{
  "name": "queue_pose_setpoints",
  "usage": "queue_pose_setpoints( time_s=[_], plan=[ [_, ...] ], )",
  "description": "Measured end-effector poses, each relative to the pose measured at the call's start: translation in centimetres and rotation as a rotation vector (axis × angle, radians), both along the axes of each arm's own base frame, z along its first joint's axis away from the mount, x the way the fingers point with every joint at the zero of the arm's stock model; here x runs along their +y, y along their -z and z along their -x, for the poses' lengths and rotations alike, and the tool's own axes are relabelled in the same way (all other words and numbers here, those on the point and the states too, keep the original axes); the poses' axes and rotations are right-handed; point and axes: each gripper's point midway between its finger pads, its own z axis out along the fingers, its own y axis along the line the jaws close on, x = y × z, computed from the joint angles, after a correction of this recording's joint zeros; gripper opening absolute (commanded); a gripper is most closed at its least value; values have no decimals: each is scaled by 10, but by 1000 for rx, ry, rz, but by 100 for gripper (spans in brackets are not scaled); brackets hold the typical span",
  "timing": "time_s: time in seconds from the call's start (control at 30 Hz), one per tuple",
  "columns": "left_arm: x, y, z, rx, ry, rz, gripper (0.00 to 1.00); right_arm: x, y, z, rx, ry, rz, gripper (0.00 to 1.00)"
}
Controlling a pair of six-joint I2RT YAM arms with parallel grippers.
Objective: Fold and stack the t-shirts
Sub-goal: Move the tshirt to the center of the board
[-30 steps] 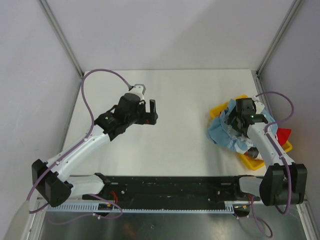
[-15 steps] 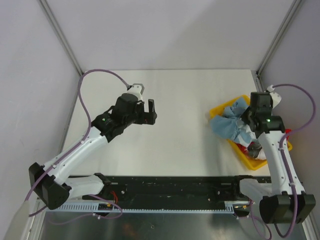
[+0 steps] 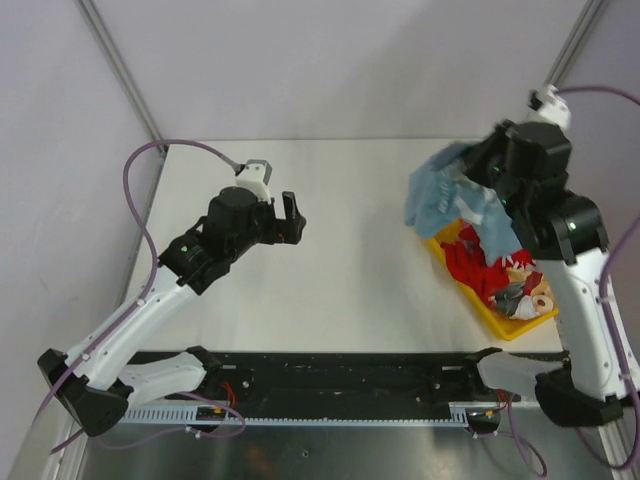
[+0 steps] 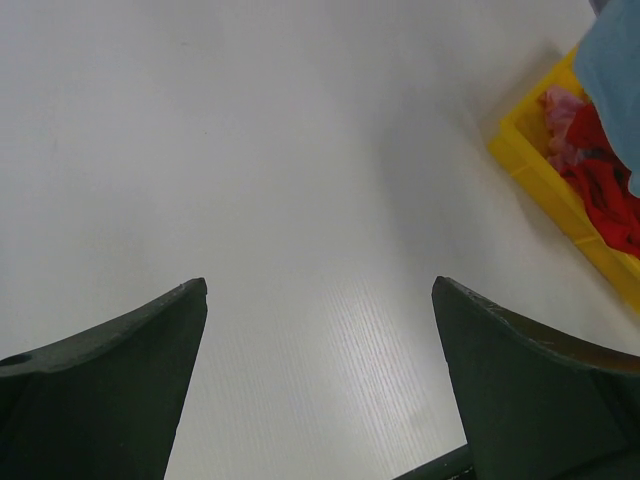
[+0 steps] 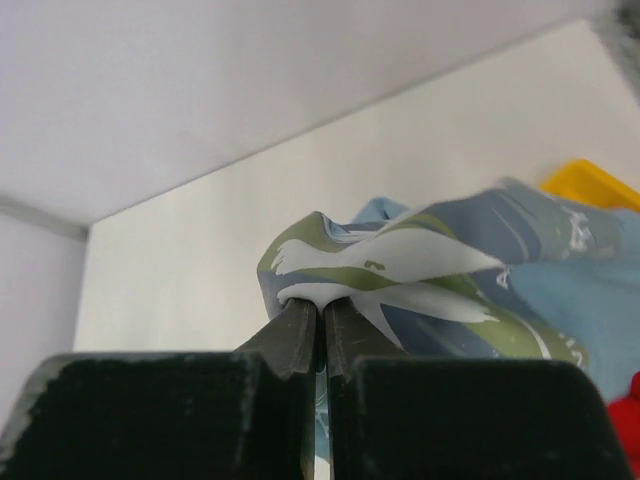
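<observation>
Above the table, top external view: white matte table enclosed by plain pale grey walls, with an aluminium post in each far corner and a black rail along the near edge between the arm bases. The left gripper hovers over bare table left of centre, jaws spread, holding nothing. The right gripper is raised at the far right and pinches the light blue t-shirt, which hangs bunched from it over the far end of the yellow bin. Whether its lower folds touch the bin's contents cannot be told from above. The red t-shirt lies crumpled in the bin, beside a few other pale items near the bin's near end. Left wrist view: both dark fingers stand wide apart over the empty-handed gap, with finely ribbed white surface beneath. The bin sits at upper right with red cloth inside, and an edge of the blue shirt hangs above it. Right wrist view: the fingertips are pressed together on a fold of the blue shirt, white and olive print showing. The cloth drapes to the right, the bin's yellow corner lies behind it, and the table meets the grey wall beyond.
</observation>
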Motion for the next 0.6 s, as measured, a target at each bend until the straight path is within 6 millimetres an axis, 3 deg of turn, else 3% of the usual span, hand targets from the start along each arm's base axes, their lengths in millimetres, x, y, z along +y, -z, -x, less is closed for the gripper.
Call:
queue_pose_setpoints(
  time_s=[0.1, 0.2, 0.27, 0.37, 0.43, 0.5, 0.6],
  plan=[
    [4, -3, 2, -8, -8, 2, 99, 49, -27, -16, -49, -109, 12, 0],
    [8, -8, 4, -20, -20, 5, 99, 102, -37, -38, -75, -198, 26, 0],
    [12, -12, 7, -32, -29, 10, 99, 136, -32, -50, -74, -249, 33, 0],
    [19, -20, 10, -54, -46, 18, 99, 180, -9, -66, -39, -316, 50, 2],
    [24, -24, 13, -66, -59, 20, 100, 204, 11, -75, -5, -352, 56, 19],
    [30, -28, 16, -78, -72, 23, 99, 228, 41, -89, 45, -388, 63, 46],
    [36, -32, 18, -90, -92, 23, 99, 244, 88, -106, 132, -410, 59, 81]
  ],
)
